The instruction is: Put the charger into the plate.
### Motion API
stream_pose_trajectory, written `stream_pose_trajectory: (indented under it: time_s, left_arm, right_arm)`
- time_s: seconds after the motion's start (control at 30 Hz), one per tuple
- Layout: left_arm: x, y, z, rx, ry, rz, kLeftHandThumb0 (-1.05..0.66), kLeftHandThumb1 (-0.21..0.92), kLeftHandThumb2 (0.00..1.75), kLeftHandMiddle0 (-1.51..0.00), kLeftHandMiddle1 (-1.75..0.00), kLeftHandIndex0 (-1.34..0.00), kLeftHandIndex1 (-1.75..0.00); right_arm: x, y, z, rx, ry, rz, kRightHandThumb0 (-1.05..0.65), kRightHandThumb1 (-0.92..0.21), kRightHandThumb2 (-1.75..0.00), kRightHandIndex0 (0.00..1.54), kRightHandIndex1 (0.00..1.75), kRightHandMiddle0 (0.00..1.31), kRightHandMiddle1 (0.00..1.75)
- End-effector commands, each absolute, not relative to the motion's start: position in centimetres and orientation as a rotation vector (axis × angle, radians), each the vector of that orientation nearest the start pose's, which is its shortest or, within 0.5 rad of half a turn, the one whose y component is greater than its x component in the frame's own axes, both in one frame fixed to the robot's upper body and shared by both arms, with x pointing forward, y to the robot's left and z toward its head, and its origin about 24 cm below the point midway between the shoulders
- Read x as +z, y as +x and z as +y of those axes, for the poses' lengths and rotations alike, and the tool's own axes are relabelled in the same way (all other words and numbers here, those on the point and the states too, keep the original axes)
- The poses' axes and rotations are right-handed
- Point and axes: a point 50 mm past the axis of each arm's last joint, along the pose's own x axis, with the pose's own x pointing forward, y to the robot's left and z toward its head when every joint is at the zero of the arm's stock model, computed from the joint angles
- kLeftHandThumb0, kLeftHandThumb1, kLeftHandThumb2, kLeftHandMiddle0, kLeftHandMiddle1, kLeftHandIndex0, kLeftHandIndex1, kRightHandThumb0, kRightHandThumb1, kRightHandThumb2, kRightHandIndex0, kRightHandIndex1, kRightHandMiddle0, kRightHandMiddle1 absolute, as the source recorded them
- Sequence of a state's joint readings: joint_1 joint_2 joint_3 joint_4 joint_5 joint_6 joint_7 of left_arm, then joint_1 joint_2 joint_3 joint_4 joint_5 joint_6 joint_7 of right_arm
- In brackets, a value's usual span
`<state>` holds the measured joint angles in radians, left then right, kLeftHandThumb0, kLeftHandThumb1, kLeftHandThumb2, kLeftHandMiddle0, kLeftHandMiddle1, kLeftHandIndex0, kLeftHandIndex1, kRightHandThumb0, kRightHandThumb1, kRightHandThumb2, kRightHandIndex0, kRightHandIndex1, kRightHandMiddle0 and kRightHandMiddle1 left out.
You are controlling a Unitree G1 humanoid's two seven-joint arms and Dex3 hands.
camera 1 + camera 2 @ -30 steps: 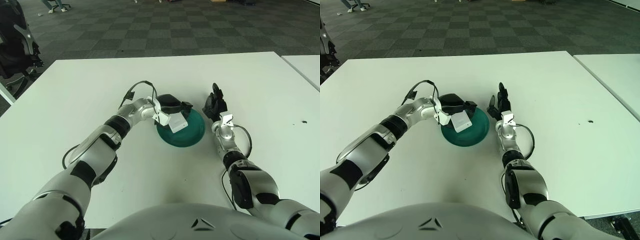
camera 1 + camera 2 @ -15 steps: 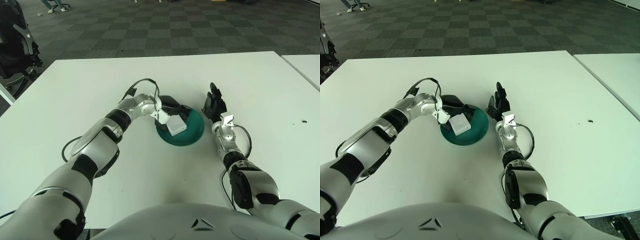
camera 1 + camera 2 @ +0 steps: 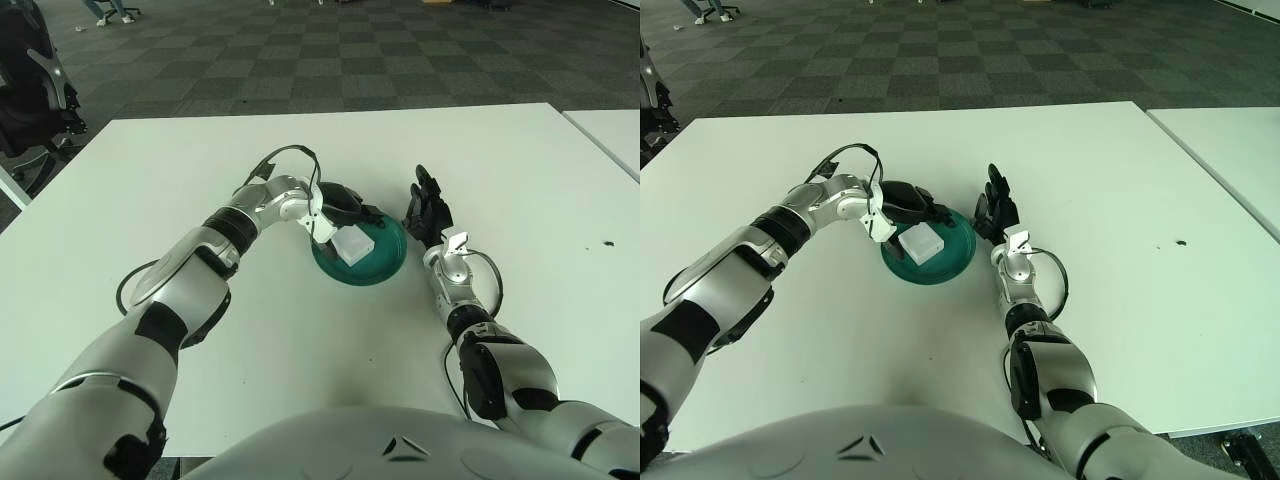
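The charger (image 3: 353,243) is seen lying inside the green plate (image 3: 385,268) near the middle of the counter (image 3: 150,180), with the left hand (image 3: 340,207) at the plate's far-left rim, its fingers apparently loosened and no longer clasping it, though this cannot be confirmed. The placing step is judged all but done, and a clean withdrawal of that hand is called for next. The right hand (image 3: 428,211) is noted just right of the plate, fingers spread and empty.

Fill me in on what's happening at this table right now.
The left robot hand is at the far-left rim of the green plate, with the white charger in the plate just below its fingers; whether it grips the charger is unclear. The right robot hand shows just right of the plate, fingers spread, holding nothing.
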<state>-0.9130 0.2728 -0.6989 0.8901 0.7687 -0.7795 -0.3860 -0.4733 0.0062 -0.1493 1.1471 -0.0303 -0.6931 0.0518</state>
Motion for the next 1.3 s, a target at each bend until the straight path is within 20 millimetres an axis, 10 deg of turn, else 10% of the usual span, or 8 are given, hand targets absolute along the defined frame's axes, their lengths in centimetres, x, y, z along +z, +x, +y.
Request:
stream_pose_trajectory:
  time_s: [0.0, 0.67, 1.27]
  left_arm:
    - [8.3, 33.4, 4.1, -1.338, 1.548, -0.476, -1.05, 0.92, 0.50, -0.07, 0.00, 0.00, -0.16]
    - [9.6, 33.8, 5.4, -1.153, 1.329, -0.596, -1.05, 0.92, 0.39, 0.00, 0.00, 0.00, 0.00]
    - [8.0, 34.6, 9.9, -0.454, 0.184, -0.432, -1.05, 0.92, 0.81, -0.03, -0.01, -0.04, -0.03]
  right_arm:
    - [-8.9, 23.5, -13.2, 0.052, 0.046, 0.355, -0.93, -0.92, -1.05, 0.02, 0.01, 0.00, 0.12]
    - [-9.2, 23.7, -13.7, 0.022, 0.018, 0.405, -0.95, -0.92, -1.04, 0.01, 0.00, 0.00, 0.11]
    - [-10.1, 22.6, -13.8, -0.052, 0.040, 0.456, -0.98, -0.92, -1.05, 0.00, 0.00, 0.00, 0.16]
